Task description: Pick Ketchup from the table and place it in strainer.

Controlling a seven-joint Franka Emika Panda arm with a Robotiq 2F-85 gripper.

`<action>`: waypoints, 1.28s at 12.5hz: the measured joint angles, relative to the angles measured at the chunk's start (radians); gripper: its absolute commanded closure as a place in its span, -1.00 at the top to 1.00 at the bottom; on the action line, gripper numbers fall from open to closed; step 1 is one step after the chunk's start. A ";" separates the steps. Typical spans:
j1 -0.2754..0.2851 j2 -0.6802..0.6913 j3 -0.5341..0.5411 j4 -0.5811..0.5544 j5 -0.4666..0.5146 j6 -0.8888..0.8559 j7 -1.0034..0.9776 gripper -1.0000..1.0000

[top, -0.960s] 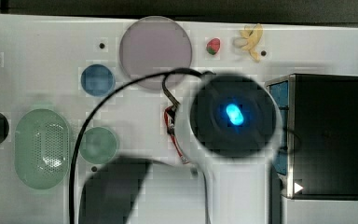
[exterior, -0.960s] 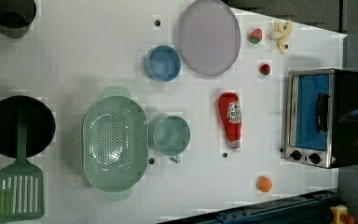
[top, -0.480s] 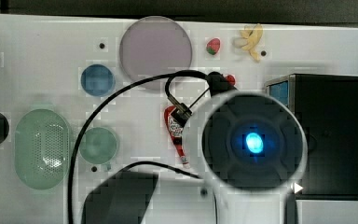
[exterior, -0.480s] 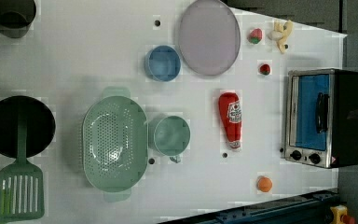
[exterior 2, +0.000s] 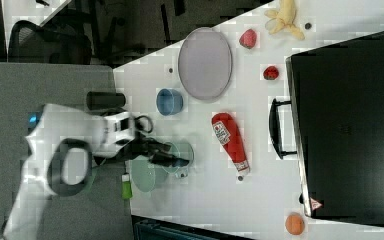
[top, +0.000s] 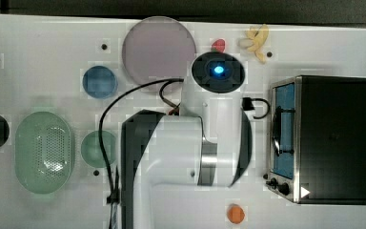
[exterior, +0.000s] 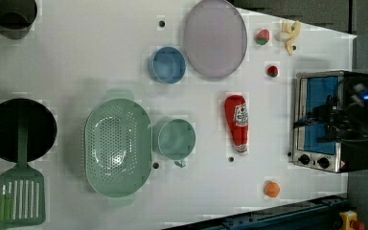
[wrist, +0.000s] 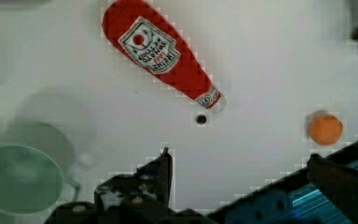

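The Ketchup [exterior: 237, 122] is a red bottle with a white label, lying flat on the white table between the green cup and the toaster oven; it also lies in the right view [exterior 2: 230, 137] and the wrist view [wrist: 163, 56]. The strainer [exterior: 118, 146], a pale mint oval basket, stands at the left view's left of the green cup, also in the top view [top: 43, 152]. My gripper [wrist: 251, 165] hangs open above the table, apart from the bottle, with nothing between its fingers [wrist: 165, 163]. In the top view my arm covers the bottle.
A green cup [exterior: 176, 139] stands beside the strainer. A blue cup [exterior: 167, 64] and a greyish-pink plate [exterior: 214, 38] lie farther back. A toaster oven [exterior: 333, 120], an orange ball [exterior: 271, 189], small red fruits [exterior: 262, 36], a black pan [exterior: 20, 129] and a green spatula [exterior: 19, 201] ring the table.
In the top view my arm has come down and now covers the bottle. In the left view my gripper has come into sight over the oven. The bottle has not moved.
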 measured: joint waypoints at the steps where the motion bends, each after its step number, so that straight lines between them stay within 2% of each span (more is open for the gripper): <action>1: 0.004 0.021 0.000 -0.037 -0.004 0.064 -0.064 1.00; 7: 0.014 0.104 0.016 -0.141 -0.009 0.349 -0.410 1.00; 10: 0.018 0.133 0.017 -0.213 -0.014 0.535 -0.464 1.00; 14: 0.015 0.238 0.020 -0.258 -0.021 0.673 -0.480 1.00; 16: 0.018 0.300 0.027 -0.258 -0.059 0.726 -0.483 1.00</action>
